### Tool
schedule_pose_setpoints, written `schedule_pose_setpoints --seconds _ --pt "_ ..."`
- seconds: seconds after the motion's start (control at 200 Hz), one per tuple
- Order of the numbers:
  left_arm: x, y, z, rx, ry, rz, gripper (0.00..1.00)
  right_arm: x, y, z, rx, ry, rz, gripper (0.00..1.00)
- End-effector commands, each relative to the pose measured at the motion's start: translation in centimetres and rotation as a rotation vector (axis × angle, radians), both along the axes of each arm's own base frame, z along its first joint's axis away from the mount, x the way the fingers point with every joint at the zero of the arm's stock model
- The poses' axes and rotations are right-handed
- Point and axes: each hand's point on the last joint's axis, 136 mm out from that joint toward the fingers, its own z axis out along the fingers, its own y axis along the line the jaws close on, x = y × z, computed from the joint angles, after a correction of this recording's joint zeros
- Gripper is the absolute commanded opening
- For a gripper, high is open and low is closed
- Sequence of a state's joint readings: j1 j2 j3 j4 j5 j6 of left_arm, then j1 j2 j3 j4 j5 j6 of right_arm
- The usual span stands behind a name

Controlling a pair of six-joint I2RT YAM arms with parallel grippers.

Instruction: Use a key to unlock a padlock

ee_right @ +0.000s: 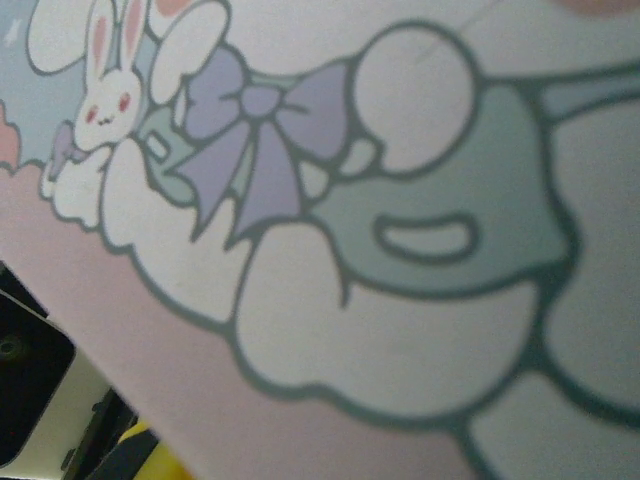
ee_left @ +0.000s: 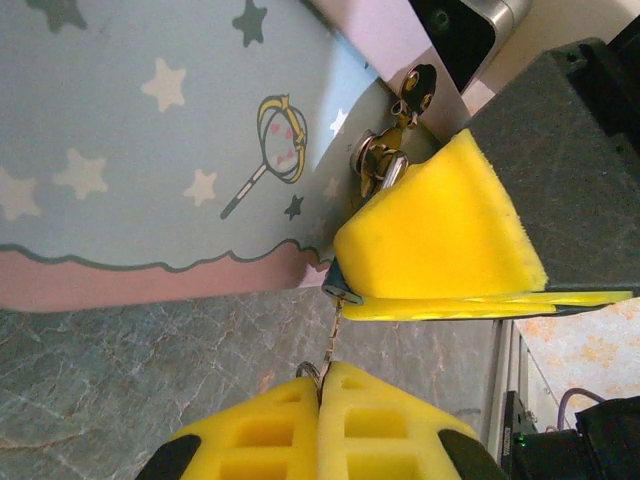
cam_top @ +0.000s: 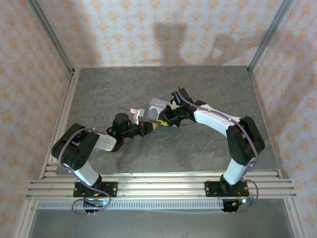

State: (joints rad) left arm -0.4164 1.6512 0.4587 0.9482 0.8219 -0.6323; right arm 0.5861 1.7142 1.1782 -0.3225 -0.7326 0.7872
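Two arms stand on one table (cam_top: 198, 84): one left arm (cam_top: 81, 148) and one right arm (cam_top: 237, 139). Each carries one gripper, so there are two: the left gripper (ee_left: 320, 390) and the right gripper (cam_top: 167, 118). Each has two yellow fingers (ee_left: 400, 430), four altogether. There is one tin (cam_top: 159, 105), at 12 o'clock from the grippers. There is one padlock (ee_left: 334, 274) and one key (ee_left: 336, 322), the key at 8 o'clock from the padlock. The tin's lid bears one rabbit (ee_right: 105, 75), one larger animal, two bows and one wand (ee_left: 265, 150).
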Motion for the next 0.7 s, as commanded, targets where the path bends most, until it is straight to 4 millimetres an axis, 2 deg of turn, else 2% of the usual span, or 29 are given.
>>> schedule_pose_setpoints --seconds 0.0,0.27,0.485,0.51,0.696 --pt "1.7 -1.1 4.5 -0.079 -0.166 0.010 0.00 -1.4 2.5 1.4 0.091 0.024 0.074 0.00" --pt "0.9 -1.0 4.7 0.002 -0.244 0.048 0.00 -1.6 2.1 1.7 0.056 0.044 0.066 0.00" --pt "1.1 -0.4 5.8 0.058 -0.333 0.072 0.00 -2.3 1.9 1.8 0.037 0.055 0.089 0.00" --pt "1.0 -0.3 5.3 0.073 -0.315 0.069 0.00 -2.3 2.0 1.9 0.039 0.055 0.092 0.00" --pt "1.0 -0.6 5.5 0.080 -0.318 0.050 0.00 -2.6 2.3 1.8 0.040 0.067 0.110 0.00"
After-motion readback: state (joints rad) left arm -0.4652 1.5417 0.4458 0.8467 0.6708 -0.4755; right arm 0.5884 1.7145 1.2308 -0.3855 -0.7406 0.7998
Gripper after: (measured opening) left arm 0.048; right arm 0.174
